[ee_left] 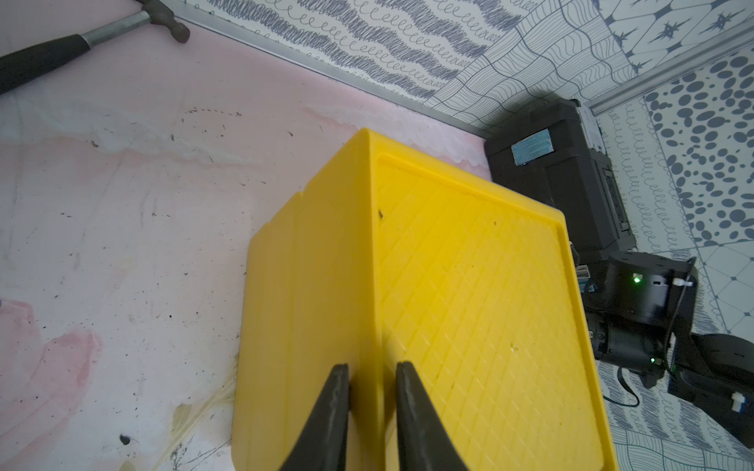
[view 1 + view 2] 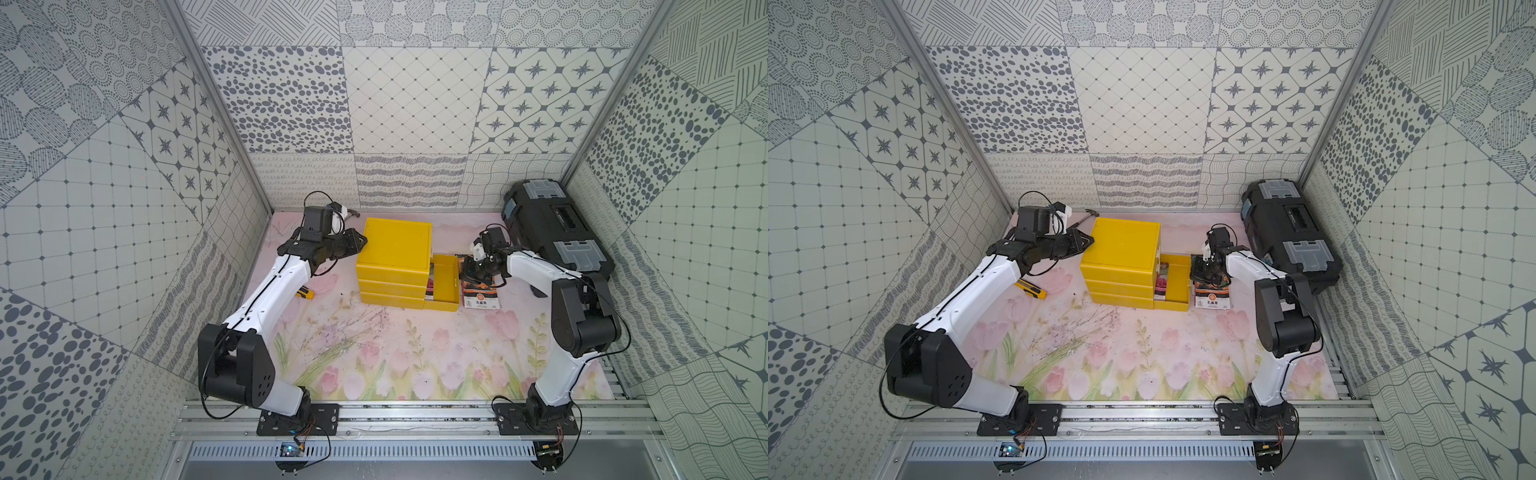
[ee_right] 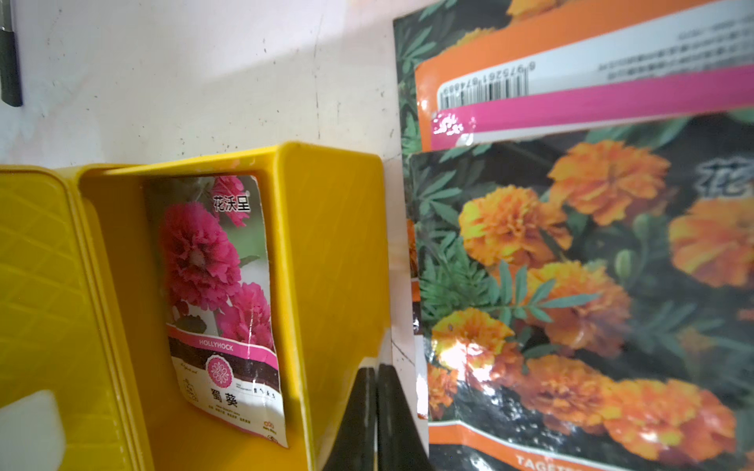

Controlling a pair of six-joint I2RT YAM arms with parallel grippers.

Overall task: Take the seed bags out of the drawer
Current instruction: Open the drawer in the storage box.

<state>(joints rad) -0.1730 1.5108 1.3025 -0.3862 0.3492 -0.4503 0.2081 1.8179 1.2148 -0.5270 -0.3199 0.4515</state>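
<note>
Floral mat (image 2: 374, 357) | seed bags (image 3: 571, 265) just beside closed right claw (image 3: 376, 371)

A yellow plastic cabinet of three drawers (image 2: 392, 249) stands on the flower-printed bench (image 2: 374, 357). One yellow drawer (image 2: 446, 286) is pulled out towards the right side. Inside it, close to the cabinet, a glossy seed bag with pink flowers (image 2: 431, 286) is seen. More flat seed bags with orange flowers (image 2: 482, 299) lie on the bench just beside the drawer's outer wall, and the right fingers (image 2: 465, 273) hang over them. The left fingers (image 2: 360, 241) are at the cabinet's upper left edge. A black plastic toolbox (image 2: 552, 232) stands in the far right corner. A yellow utility knife (image 2: 306, 293) lies partly under the left arm.
</note>
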